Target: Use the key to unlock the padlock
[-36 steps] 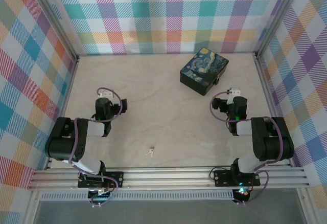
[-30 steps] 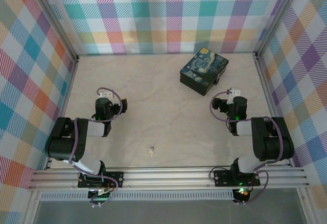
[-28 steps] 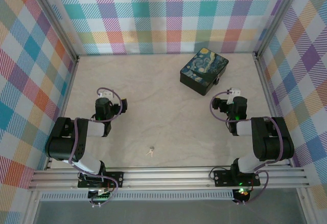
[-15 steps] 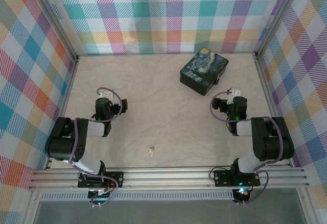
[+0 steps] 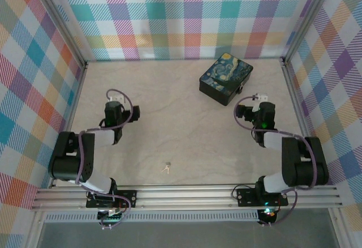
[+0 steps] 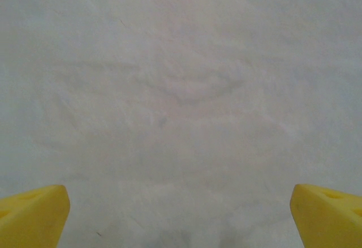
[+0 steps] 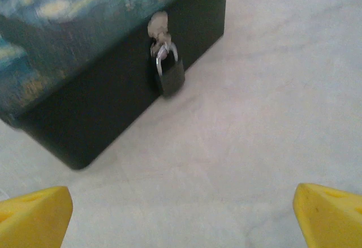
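The small dark grey padlock (image 7: pixel 169 76) hangs by its silvery shackle from the hasp of a black box with a starry-night lid (image 5: pixel 225 78) at the back right. The tiny silvery key (image 5: pixel 166 168) lies on the table near the front edge, between the two arms. My right gripper (image 7: pixel 181 217) is open, its yellow fingertips (image 7: pixel 34 217) wide apart above bare table, a short way in front of the padlock. My left gripper (image 6: pixel 181 217) is open over bare table at the left, with nothing between its fingers.
The pale table (image 5: pixel 169 123) is walled by plaid panels on three sides. An aluminium rail (image 5: pixel 186 197) runs along the front edge. Free room lies between the box and the key.
Both arms have risen slightly. The key and the box have not moved.
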Controlling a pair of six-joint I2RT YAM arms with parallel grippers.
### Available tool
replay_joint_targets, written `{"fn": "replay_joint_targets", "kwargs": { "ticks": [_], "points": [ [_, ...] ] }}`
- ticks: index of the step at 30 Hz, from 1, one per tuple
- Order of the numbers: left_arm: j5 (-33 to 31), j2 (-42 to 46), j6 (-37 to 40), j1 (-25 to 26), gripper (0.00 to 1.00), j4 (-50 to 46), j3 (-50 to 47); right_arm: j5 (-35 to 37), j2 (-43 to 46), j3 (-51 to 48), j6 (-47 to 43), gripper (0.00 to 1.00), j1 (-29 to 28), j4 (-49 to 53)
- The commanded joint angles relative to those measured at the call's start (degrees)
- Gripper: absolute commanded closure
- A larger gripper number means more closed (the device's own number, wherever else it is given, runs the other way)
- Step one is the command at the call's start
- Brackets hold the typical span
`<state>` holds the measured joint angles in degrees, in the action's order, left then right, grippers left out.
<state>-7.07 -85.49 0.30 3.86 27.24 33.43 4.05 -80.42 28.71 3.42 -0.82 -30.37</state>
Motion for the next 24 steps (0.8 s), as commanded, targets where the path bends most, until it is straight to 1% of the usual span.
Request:
{"fn": "replay_joint_targets", "kwargs": {
  "ticks": [1, 3, 5, 7, 8, 11, 15, 19, 24],
  "points": [
    [-6.49, 6.34, -3.50, -0.64, 0.00, -13.55, 7.57, -2.54, 4.14, 10.44, 5.73, 0.05, -0.02, 21.56],
    [-11.84, 6.09, -8.91, -0.31, 0.00, -22.40, 12.92, -4.15, 3.64, 16.35, 9.82, 0.08, 0.03, 30.17],
    [-15.90, 3.82, -16.44, 0.15, 0.01, -36.35, 20.59, -4.20, 1.47, 22.71, 13.04, 0.10, 0.05, 38.10],
    [-18.78, 1.91, -21.97, 2.07, 0.03, -47.26, 25.47, -6.52, -1.82, 27.41, 14.69, 0.13, 0.03, 41.43],
    [-19.91, 1.63, -23.70, 3.97, 0.03, -50.12, 26.35, -7.45, -4.10, 29.98, 15.96, 0.15, 0.03, 42.90],
    [-22.02, 2.22, -26.91, 10.49, 0.03, -54.92, 26.73, -9.37, -11.29, 37.23, 17.82, 0.18, 0.05, 47.29],
    [-23.78, 4.30, -29.97, 17.46, 0.03, -58.24, 25.52, -11.82, -18.16, 42.55, 20.24, 0.23, 0.03, 49.15],
    [-23.12, 6.88, -31.40, 22.00, 0.03, -58.65, 23.75, -15.11, -22.17, 43.75, 22.38, 0.26, -0.27, 46.81],
    [-22.75, 7.89, -31.34, 25.94, 0.03, -59.01, 23.44, -15.66, -23.66, 44.09, 24.02, 0.26, -1.48, 45.14]
  ]
}}
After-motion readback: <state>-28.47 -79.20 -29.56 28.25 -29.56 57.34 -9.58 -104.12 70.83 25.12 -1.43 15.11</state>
